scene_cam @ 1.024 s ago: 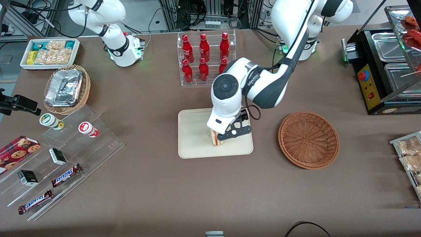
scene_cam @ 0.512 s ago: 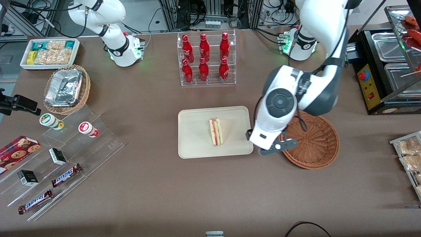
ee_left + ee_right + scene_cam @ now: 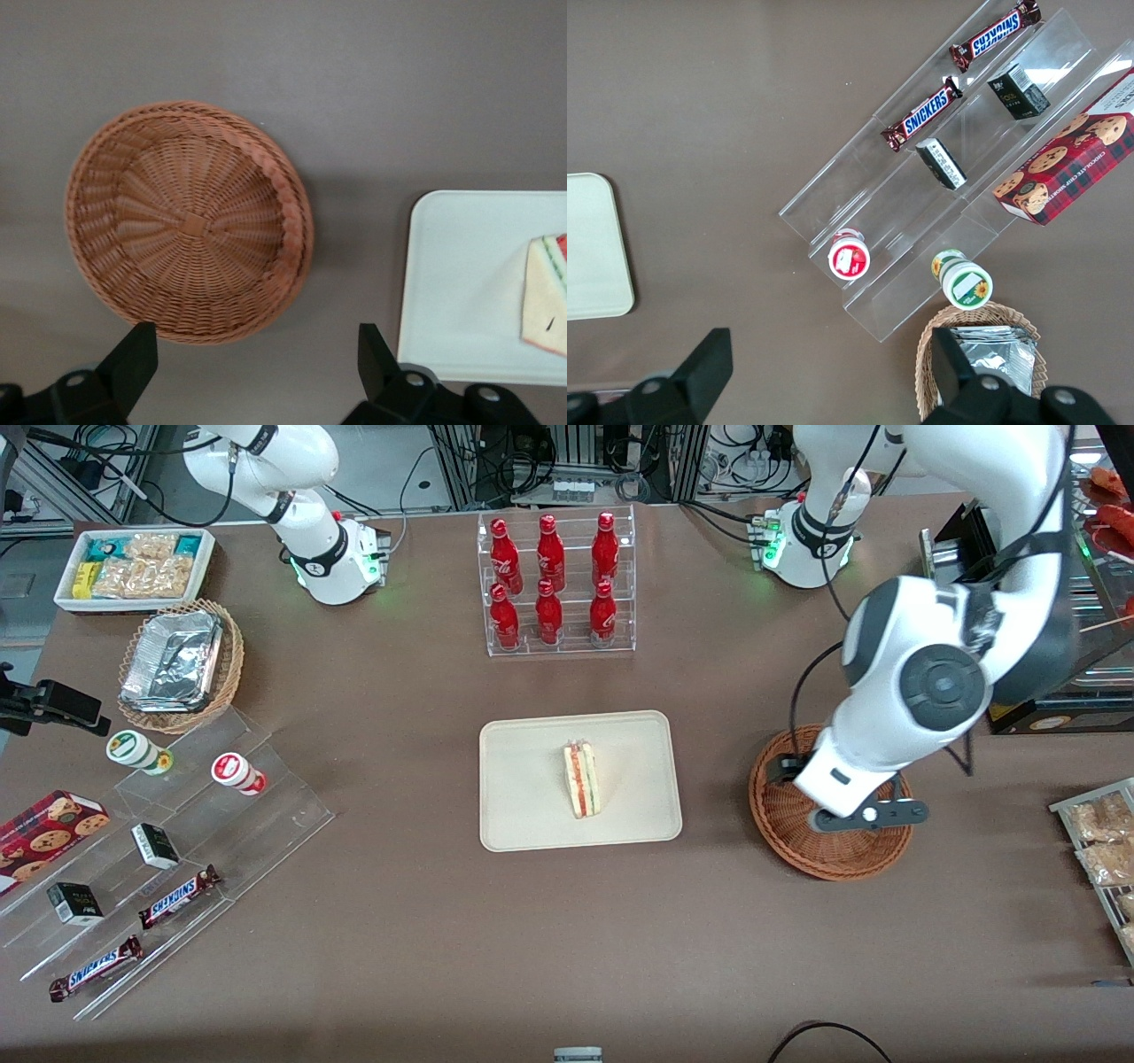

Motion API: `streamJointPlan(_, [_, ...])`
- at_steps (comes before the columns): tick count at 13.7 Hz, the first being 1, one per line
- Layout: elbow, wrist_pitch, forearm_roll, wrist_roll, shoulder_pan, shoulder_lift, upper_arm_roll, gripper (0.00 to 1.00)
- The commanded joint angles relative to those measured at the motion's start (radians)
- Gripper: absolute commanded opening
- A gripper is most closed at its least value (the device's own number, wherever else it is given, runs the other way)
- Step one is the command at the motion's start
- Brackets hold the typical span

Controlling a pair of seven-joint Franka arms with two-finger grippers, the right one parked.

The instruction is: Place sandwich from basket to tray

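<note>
The front camera looks down on my whole table. My wrist camera stares straight down, closer; both catch the basket (image 3: pixel 831 802) (image 3: pixel 188 221) and tray (image 3: pixel 532 779) (image 3: pixel 461 283).

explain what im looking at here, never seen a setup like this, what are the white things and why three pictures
The white things are two robot arms at a brown table. One picture looks down from the front; the other two come from cameras on each arm's wrist. The working arm's gripper hangs open and holds nothing, above the woven basket, which has nothing in it. The sandwich lies on the cream tray, so the move looks done. Also on the table: a rack of red bottles, snack bars on clear steps, and a basket of foil trays.
</note>
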Motion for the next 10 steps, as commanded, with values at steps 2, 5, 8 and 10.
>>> streamJointPlan(2, [-0.05,-0.082,-0.039,0.166,0.093,-0.106,-0.011,1.0])
streamJointPlan(5, [-0.046,-0.16,-0.053,0.248,0.198,-0.152,-0.057,1.0])
streamJointPlan(8, [-0.049,-0.203,-0.04,0.314,0.334,-0.206,-0.16,1.0])
streamJointPlan(10, [-0.049,-0.216,-0.022,0.319,0.368,-0.234,-0.186,1.0])
